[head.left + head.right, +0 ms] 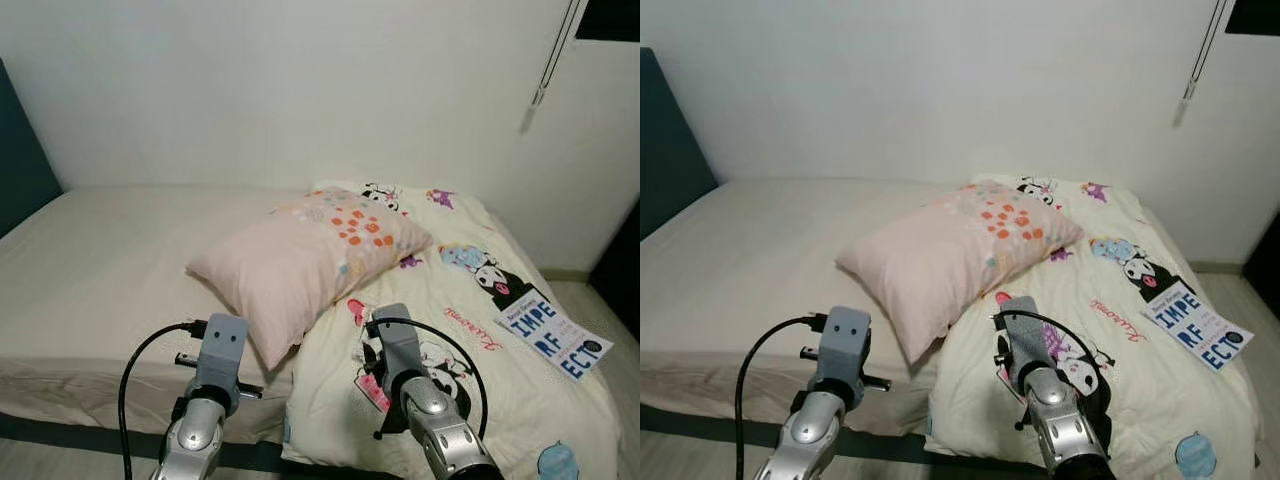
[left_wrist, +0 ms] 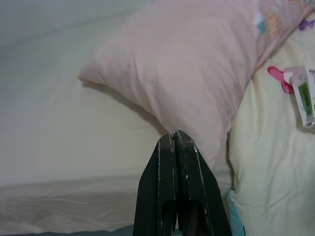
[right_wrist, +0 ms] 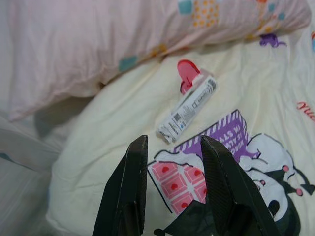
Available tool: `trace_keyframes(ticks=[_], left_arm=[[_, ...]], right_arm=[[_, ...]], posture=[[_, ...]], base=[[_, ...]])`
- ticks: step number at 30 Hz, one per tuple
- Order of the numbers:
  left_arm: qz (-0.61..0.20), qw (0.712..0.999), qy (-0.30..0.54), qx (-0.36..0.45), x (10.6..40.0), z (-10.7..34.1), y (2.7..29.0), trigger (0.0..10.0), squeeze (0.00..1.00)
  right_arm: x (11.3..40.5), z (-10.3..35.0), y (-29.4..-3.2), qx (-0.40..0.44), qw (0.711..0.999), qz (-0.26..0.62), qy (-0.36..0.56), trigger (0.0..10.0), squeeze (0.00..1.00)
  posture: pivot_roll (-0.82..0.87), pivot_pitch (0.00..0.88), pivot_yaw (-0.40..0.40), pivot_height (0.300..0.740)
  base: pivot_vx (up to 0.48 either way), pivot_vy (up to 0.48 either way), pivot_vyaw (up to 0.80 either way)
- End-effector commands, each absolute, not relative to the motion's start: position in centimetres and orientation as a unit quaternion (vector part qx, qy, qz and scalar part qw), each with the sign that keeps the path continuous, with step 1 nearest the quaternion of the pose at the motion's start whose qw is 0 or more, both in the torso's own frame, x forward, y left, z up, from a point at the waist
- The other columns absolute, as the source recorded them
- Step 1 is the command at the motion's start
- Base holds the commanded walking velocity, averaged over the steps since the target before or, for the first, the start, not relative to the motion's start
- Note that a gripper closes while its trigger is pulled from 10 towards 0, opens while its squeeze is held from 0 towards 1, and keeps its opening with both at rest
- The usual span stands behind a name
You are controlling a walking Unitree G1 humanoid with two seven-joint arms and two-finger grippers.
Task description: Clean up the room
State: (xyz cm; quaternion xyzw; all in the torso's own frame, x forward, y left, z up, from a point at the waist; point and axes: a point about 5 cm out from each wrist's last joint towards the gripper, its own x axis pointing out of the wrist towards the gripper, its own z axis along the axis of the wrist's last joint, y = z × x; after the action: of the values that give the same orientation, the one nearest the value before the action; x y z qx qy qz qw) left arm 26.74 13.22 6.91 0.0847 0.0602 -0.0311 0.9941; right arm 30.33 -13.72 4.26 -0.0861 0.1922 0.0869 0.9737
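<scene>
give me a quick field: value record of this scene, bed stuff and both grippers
surface: bed with a cream sheet, against a white wall
pillow: pink pillow lying across the bed, one end on the cartoon blanket
small item: white tube lying on the blanket just beside the pillow
booklet: blue and white booklet on the blanket's far right edge
left gripper: left gripper shut, empty, pointing at the pillow's near corner
right gripper: right gripper open, empty, above the blanket and aimed toward the tube

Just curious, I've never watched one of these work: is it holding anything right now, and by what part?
Nothing is held. The left gripper is shut on air near the pillow; the right gripper hangs open above the small tube.
</scene>
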Motion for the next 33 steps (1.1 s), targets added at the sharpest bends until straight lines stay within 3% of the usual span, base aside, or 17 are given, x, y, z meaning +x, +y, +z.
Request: trace_keyframes(ticks=[1,9,24,33], left_arm=[[-0.026,0.993,0.069,0.089,26.8,6.7,13.6,10.0,0.0],[-0.026,0.993,0.069,0.09,26.7,6.7,13.6,10.0,0.0],[-0.025,0.993,0.066,0.092,26.6,6.8,13.9,10.0,0.0],[-0.047,0.994,0.031,0.093,26.6,8.3,14.8,10.0,0.0]], right_arm=[[30.2,4.2,-13.8,-0.075,0.975,0.083,0.192,10.0,0.0],[30.3,4.3,-14.1,-0.078,0.976,0.078,0.19,10.0,0.0],[30.9,4.8,-14.5,-0.082,0.978,0.072,0.179,10.0,0.0],[33.5,6.5,-14.8,-0.095,0.979,0.082,0.163,10.0,0.0]], posture=[[-0.01,0.0,-0.025,0.62],[-0.01,0.0,-0.024,0.59],[-0.01,0.0,-0.028,0.59],[0.01,0.05,-0.034,0.556]], base=[[0.0,0.0,0.0],[0.0,0.0,0.0],[0.0,0.0,0.0],[0.0,0.0,0.0]])
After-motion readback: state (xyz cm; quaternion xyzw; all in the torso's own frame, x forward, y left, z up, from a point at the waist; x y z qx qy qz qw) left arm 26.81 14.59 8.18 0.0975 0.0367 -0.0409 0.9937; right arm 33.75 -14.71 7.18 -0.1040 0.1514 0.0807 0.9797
